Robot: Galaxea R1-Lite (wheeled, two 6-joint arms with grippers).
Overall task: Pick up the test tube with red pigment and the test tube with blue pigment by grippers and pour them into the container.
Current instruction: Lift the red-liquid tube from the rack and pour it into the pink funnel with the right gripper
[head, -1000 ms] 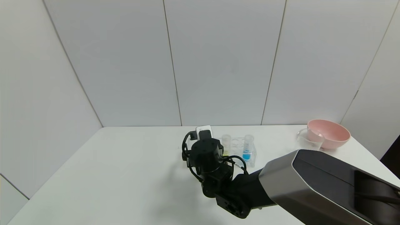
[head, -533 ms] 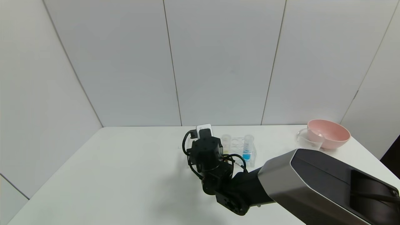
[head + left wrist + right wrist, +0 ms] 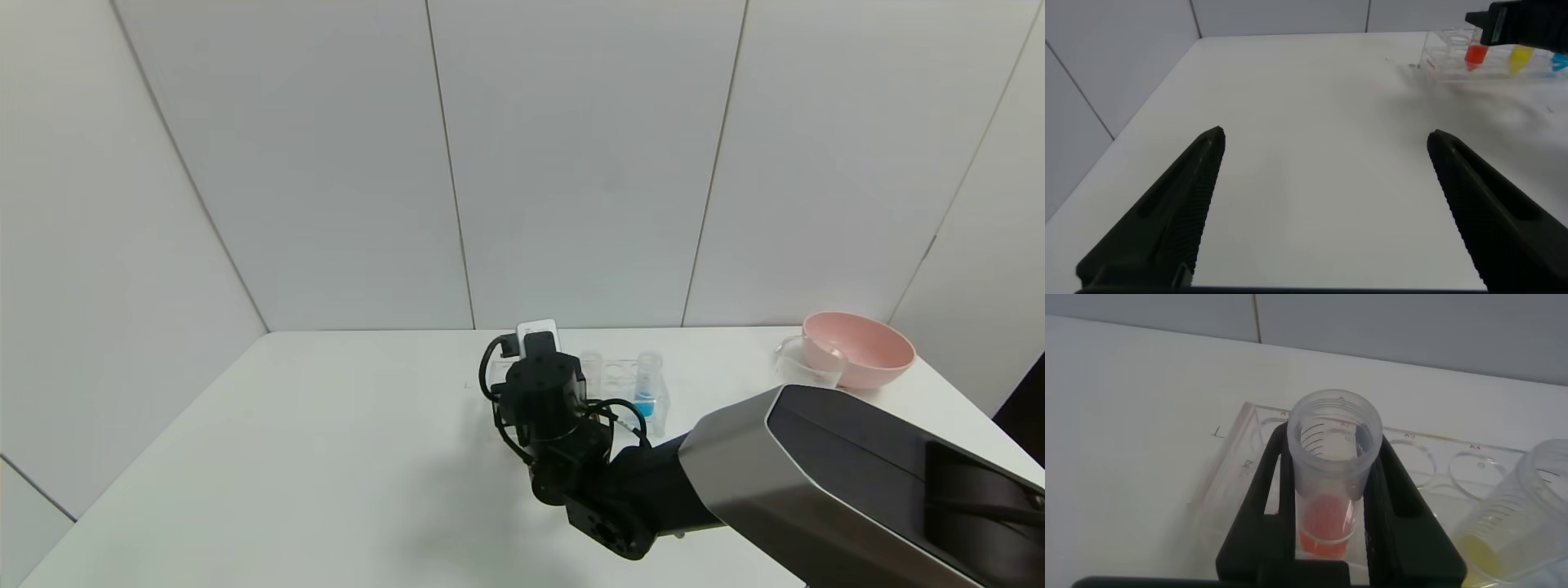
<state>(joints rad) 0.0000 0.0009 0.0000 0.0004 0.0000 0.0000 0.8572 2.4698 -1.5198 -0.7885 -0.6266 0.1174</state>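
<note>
My right gripper (image 3: 535, 359) reaches to the left end of the clear tube rack (image 3: 657, 408). In the right wrist view it (image 3: 1335, 445) is shut on the test tube with red pigment (image 3: 1333, 482), which stands upright at the rack's end hole. The test tube with blue pigment (image 3: 645, 394) stands at the rack's right end. The container (image 3: 808, 364), a clear beaker, stands far right beside the pink bowl. My left gripper (image 3: 1324, 137) is open and empty over bare table, far from the rack (image 3: 1447, 51); it is out of the head view.
A yellow-liquid tube (image 3: 1527, 518) stands in the rack next to the red one. The pink bowl (image 3: 864, 349) sits at the table's back right corner. The right arm's grey link (image 3: 816, 482) fills the lower right of the head view.
My right wrist has shifted slightly up and toward the rack. The tubes, beaker and bowl have not moved.
</note>
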